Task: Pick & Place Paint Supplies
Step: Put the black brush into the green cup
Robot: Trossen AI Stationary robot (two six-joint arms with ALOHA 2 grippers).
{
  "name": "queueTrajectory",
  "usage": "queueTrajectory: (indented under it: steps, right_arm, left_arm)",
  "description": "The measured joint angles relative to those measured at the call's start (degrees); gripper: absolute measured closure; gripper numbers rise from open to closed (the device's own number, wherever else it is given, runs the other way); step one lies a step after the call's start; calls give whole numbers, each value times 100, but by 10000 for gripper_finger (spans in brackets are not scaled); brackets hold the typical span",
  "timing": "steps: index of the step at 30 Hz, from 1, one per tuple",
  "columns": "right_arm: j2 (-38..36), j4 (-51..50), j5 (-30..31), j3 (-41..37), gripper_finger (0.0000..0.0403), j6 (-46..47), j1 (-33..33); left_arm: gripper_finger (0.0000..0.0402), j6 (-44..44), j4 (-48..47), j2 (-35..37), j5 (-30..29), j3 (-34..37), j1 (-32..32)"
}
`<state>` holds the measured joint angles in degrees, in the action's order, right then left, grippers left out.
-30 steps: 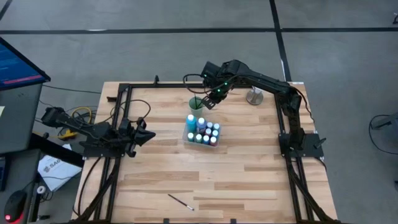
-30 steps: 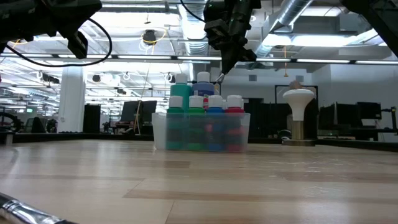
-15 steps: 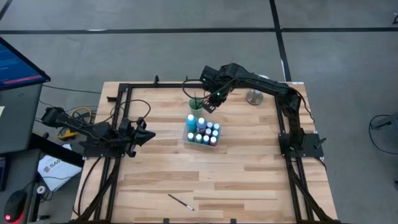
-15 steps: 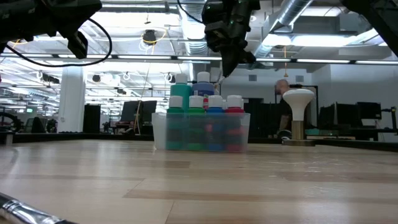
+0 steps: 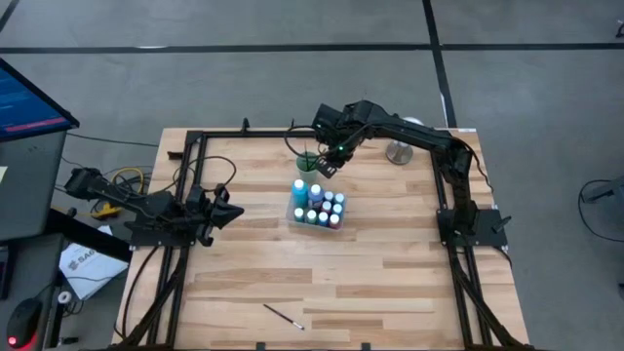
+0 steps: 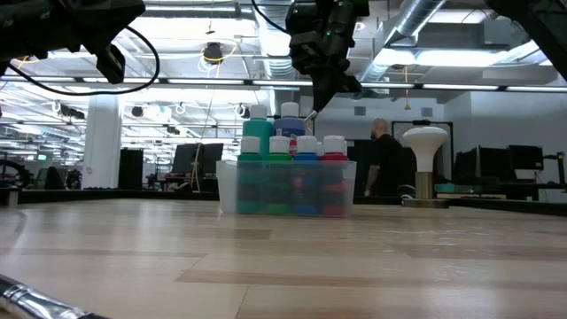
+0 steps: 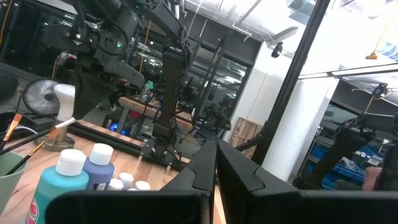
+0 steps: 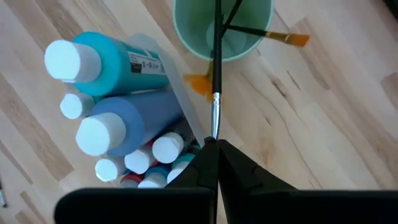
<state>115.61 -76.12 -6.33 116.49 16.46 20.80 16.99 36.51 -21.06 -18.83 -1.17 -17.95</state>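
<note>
A clear tray (image 5: 295,217) at the table's middle holds several white-capped paint bottles (image 6: 292,146); a tall teal one (image 8: 112,59) and a tall blue one (image 8: 134,124) stand at its far end. Just beyond it stands a green cup (image 5: 307,161) with two orange-tipped paintbrushes (image 8: 292,38) in it. My right gripper (image 5: 330,164) hangs above the cup's rim, shut on a thin black paintbrush (image 8: 216,56). Another paintbrush (image 5: 283,316) lies flat near the front edge. My left gripper (image 5: 237,210) waits shut at the table's left. My right gripper pinches the black paintbrush between its two fingertips at the end just past the silver ferrule (image 8: 215,118). The fingers point steeply down from above, along the brush. The brush hangs below them, its handle reaching down over the cup's mouth (image 8: 249,31); its lower end is out of view.
A white mushroom-shaped stand (image 5: 398,151) sits at the far right. Black frame rails (image 5: 190,175) run along the table's left and right sides. Bare wood lies between the tray and the front edge. A person stands in the room behind (image 6: 379,159).
My right gripper, shut on the brush throughout, has barely moved, staying above the green cup.
</note>
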Motion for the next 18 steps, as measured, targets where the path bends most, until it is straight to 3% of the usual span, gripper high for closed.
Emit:
queueTrajectory:
  steps: [18]
  right_arm:
    - [-34, 99, 20, 186, 321, -146, -24]
  left_arm:
    - [394, -1, 0, 0, 0, 0, 2]
